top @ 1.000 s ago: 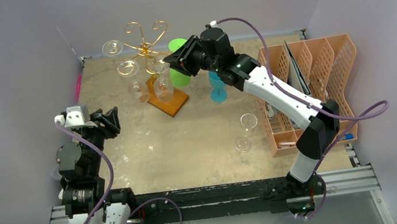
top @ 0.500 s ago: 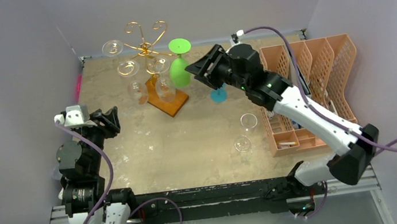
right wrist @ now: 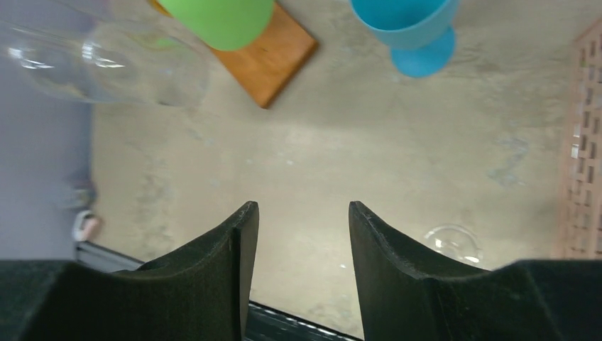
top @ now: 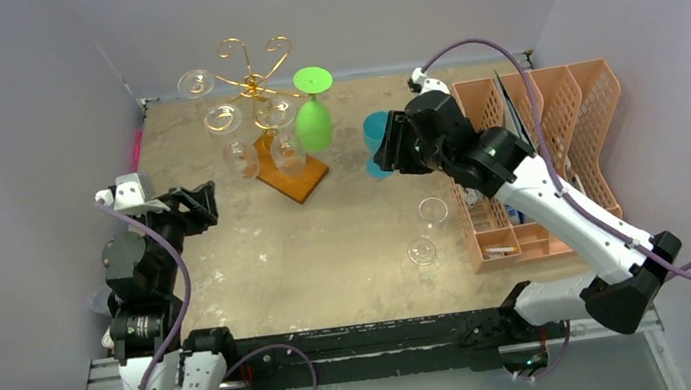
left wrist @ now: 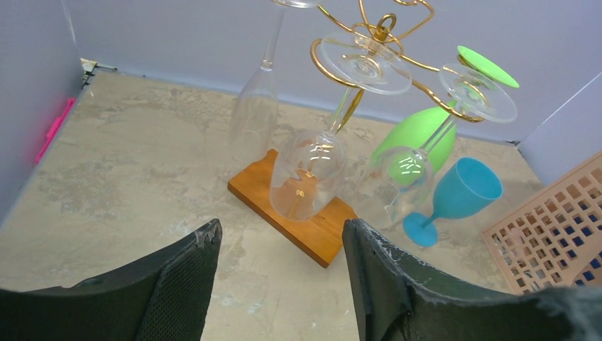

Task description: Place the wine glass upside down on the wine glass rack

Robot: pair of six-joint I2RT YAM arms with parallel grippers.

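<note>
Hanging inverted on the rack [top: 251, 78], the green glass [top: 314, 126] lies left of the right pincer [right wrist: 300, 207], which is spread and empty.

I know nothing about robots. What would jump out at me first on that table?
Probably the gold wire rack at the table's far left, with clear glasses hanging upside down from its curled arms and a bright green glass hanging on its right side. Next come the blue goblet, standing upright just right of it near the open right end effector, and the orange mesh organizer along the right edge.
</note>
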